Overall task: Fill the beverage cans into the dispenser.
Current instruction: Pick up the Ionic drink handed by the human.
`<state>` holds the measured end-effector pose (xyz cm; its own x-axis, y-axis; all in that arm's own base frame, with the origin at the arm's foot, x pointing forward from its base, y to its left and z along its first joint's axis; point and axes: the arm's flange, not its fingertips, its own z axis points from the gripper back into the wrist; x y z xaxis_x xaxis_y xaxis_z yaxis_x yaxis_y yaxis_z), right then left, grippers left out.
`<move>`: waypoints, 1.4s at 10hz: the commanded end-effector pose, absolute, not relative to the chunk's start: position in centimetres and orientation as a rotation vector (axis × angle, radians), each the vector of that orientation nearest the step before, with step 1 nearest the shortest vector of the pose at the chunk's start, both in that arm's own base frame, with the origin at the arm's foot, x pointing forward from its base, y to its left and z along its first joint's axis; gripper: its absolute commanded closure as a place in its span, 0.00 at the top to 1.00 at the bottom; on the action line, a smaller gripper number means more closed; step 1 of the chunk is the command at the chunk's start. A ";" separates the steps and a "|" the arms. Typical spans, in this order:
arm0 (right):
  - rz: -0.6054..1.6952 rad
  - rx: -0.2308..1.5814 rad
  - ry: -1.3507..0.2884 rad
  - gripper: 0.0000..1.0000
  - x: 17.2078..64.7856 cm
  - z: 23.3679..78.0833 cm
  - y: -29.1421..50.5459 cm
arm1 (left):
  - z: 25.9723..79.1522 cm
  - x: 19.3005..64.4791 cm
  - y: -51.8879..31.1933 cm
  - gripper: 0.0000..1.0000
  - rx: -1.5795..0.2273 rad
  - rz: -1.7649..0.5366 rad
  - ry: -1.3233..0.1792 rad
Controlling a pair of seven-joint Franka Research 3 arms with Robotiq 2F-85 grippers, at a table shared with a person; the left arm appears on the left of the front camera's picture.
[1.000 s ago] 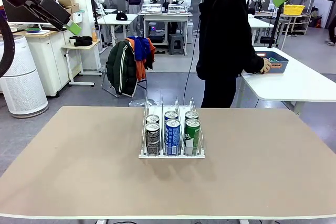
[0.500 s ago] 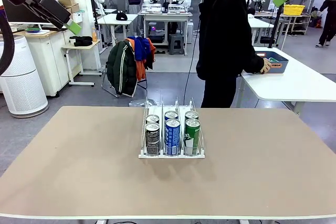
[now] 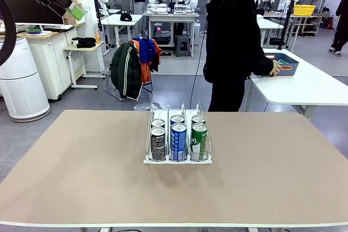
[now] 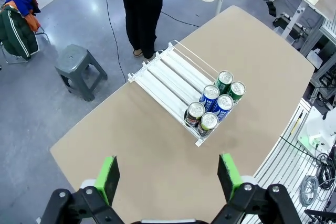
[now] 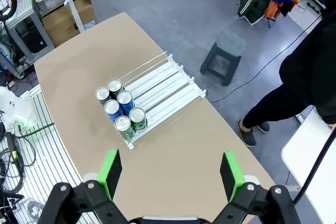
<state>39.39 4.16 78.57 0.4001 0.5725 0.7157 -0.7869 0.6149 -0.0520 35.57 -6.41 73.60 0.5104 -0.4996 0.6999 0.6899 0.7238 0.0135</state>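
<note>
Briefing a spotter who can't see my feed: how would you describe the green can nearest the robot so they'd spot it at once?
On the tan table, look to the white wire-lane dispenser at its middle. In the row of cans nearest the robot, the green can stands in the robot's right lane; its neighbours there are a blue can and a black can.

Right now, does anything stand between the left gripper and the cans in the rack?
Nothing visible does. The left gripper hangs open high above the table, and the cans stand uncovered at the rack's near end.

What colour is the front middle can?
Blue and white; the can shows best in the front view.
</note>
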 end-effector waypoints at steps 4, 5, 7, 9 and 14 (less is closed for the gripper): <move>0.838 0.326 -0.797 1.00 39.5 79.5 4.0 | 74.4 36.1 -6.6 1.00 -0.354 -0.712 -0.748; 0.844 0.341 -0.800 1.00 39.5 79.7 3.9 | 74.6 36.1 -6.4 1.00 -0.372 -0.715 -0.752; 0.859 0.373 -0.805 1.00 39.4 79.9 3.8 | 74.9 35.9 -6.2 1.00 -0.394 -0.728 -0.760; 0.865 0.391 -0.816 1.00 39.2 80.0 3.6 | 75.2 35.7 -6.3 1.00 -0.409 -0.747 -0.761; 0.857 0.366 -0.815 1.00 39.2 80.0 3.7 | 75.1 35.6 -6.5 1.00 -0.374 -0.717 -0.770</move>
<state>39.19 3.68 79.93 0.3843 0.5248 0.7596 -0.7863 0.6172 -0.0287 35.60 -6.56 75.16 0.5009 -0.4468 0.7413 0.7068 0.7055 -0.0524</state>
